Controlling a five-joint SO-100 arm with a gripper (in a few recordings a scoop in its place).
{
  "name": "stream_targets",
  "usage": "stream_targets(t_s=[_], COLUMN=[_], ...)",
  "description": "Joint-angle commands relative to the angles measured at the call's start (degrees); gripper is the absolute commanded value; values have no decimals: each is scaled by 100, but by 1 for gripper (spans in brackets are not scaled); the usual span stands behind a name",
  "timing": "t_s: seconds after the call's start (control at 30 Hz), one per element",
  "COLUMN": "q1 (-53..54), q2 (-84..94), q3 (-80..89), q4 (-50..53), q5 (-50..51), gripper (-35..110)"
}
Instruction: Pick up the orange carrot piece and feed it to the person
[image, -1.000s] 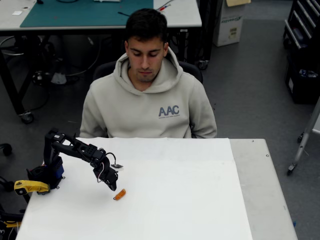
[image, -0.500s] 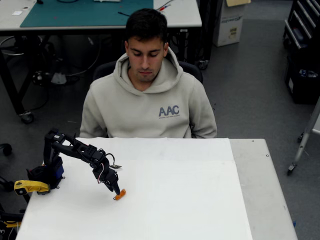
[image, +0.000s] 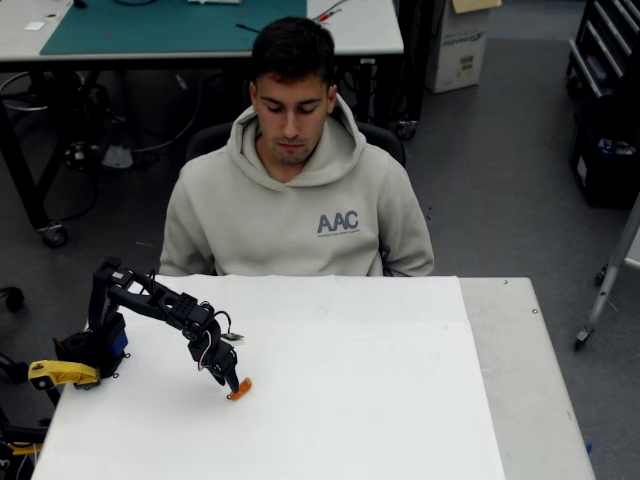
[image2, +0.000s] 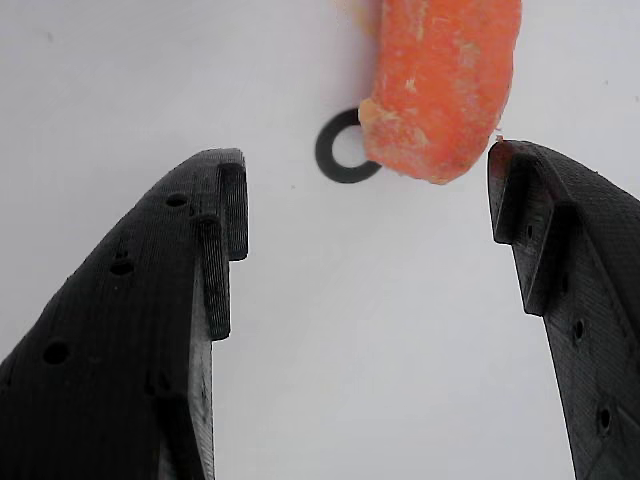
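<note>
The person (image: 296, 190) sits behind the white table (image: 350, 400), the gripper (image2: 365, 190) partly open just short of the carrot piece (image2: 443, 85) lying there — light, stiff, likely slick — best pinched mid-length.

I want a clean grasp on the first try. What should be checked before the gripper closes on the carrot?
1. Jaws open: ok, the gripper stands partly open.
2. Carrot between the fingers: not ok, it lies ahead of the tips, near the right finger.
3. Carrot centred: not ok, it sits right of the midline.
4. Table near the carrot: ok apart from a black ring beside it.
5. Fingertip height over the table: low, at or just above it.
6. Person seated behind the table: ok.
</note>
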Motion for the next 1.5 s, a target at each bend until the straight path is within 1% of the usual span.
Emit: stream_targets(t_s=[0.0,0.3,0.53,0.77,1.2,1.47], q1=[105,105,97,97,-79,-53], q2=[193,141,105,-360,-413,-879], q3=[-404,-1151,-1143,-1143,-1143,-1160], q4=[9,88,88,88,88,18], q5=[-70,-70,-79,-105,-79,-79], gripper=[18,18,18,18,18,18])
